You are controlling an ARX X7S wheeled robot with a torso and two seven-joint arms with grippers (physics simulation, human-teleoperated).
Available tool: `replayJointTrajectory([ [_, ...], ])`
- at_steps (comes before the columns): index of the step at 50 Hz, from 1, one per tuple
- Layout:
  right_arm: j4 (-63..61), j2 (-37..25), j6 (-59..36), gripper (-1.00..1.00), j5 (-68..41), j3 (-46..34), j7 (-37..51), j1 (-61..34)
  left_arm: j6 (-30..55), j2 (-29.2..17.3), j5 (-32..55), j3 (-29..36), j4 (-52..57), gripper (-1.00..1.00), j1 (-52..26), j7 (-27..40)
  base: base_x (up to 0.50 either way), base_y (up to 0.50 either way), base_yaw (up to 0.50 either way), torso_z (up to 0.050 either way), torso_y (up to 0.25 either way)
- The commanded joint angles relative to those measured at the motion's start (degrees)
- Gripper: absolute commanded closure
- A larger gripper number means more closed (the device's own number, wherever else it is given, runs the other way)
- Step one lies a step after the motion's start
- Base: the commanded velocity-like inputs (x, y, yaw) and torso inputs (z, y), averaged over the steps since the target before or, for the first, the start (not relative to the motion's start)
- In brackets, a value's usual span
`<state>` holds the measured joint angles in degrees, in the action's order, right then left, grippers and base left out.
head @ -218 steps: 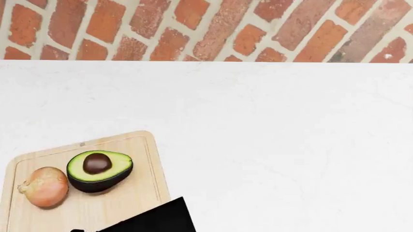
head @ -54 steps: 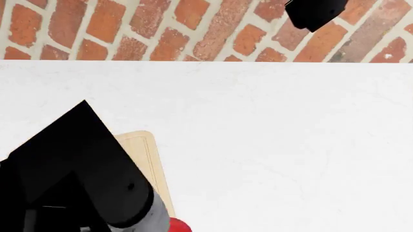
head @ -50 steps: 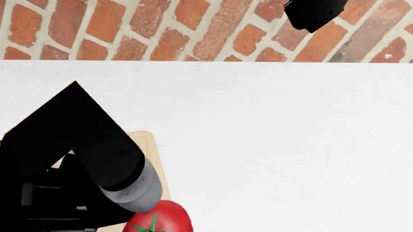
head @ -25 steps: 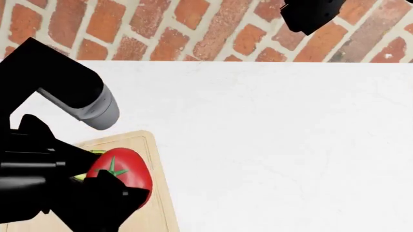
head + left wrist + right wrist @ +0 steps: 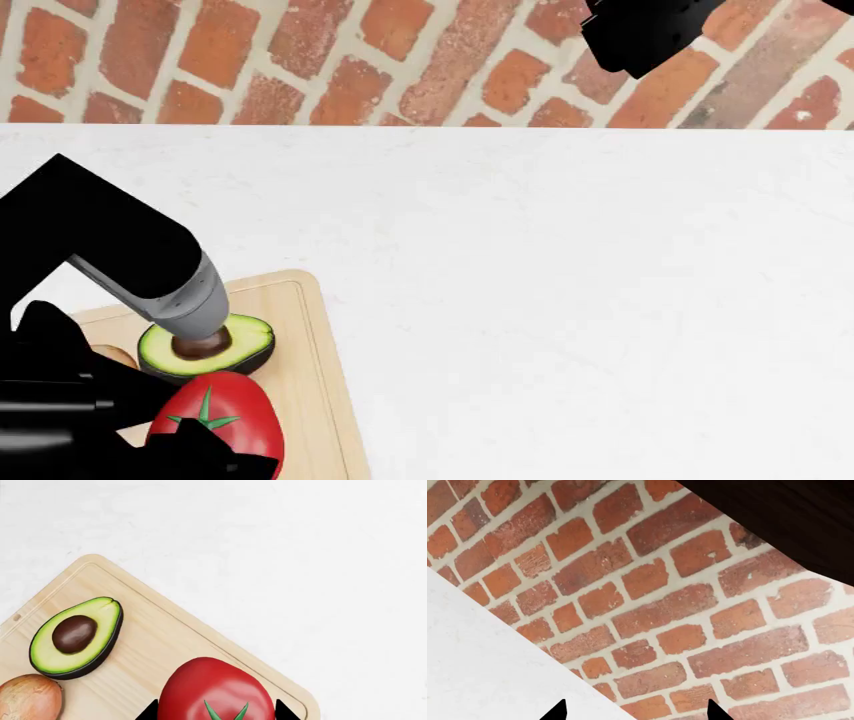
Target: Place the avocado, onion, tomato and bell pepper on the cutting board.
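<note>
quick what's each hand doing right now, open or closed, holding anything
Left hand: closed on the tomato, over the board.
Right hand: open, holding nothing, raised toward the brick wall.

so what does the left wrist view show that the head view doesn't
Only the left wrist view shows a clear part of the onion and the avocado unobstructed. Only the head view shows the brick wall, the left arm partly covering the avocado, and the right arm raised near the wall. Both show the tomato in the left claw, over the cutting board on the white counter.
</note>
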<state>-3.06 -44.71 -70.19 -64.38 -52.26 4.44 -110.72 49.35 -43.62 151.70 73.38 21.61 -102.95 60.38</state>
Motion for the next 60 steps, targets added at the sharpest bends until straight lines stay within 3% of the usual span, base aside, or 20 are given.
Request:
replayJointTrajectory([
  [1,-1.0,0.7,0.1,-1.0,1.7,1.2,-0.8,1.5,-1.3,0.8,-2.2,-0.2,0.6,1.0,2.3,-1.3,0.0,0.0,0.0,0.0,0.0],
  [27,-2.4,-0.8,-0.6,-1.0,0.3,1.9,0.4,2.0,-2.5,3.0,-6.6,0.4,0.3,1.0,6.0,-3.6,0.0,0.0,0.0,0.0,0.0],
  [28,-2.5,-0.8,-0.7,-1.0,0.2,1.9,0.5,2.0,-2.6,2.8,-6.3,0.4,0.5,-1.0,5.9,-3.4,0.0,0.0,0.0,0.0,0.0],
  [46,-1.3,0.8,-1.7,-1.0,1.1,1.0,-1.0,-1.3,-2.3,-0.6,-1.2,-2.9,2.1,-1.0,-2.4,0.0,0.0,0.0,0.0,0.0,0.0],
  [53,-2.1,0.5,-2.1,-1.0,0.1,1.7,0.0,-0.9,-5.1,-2.1,0.5,-7.5,0.6,-1.0,-5.3,-1.9,0.0,0.0,0.0,0.0,0.0],
  [60,-3.3,0.4,-2.8,-1.0,-2.0,3.0,1.8,-0.3,-2.0,-1.6,-1.3,-10.0,-4.6,-1.0,-10.2,-3.3,0.0,0.0,0.0,0.0,0.0],
])
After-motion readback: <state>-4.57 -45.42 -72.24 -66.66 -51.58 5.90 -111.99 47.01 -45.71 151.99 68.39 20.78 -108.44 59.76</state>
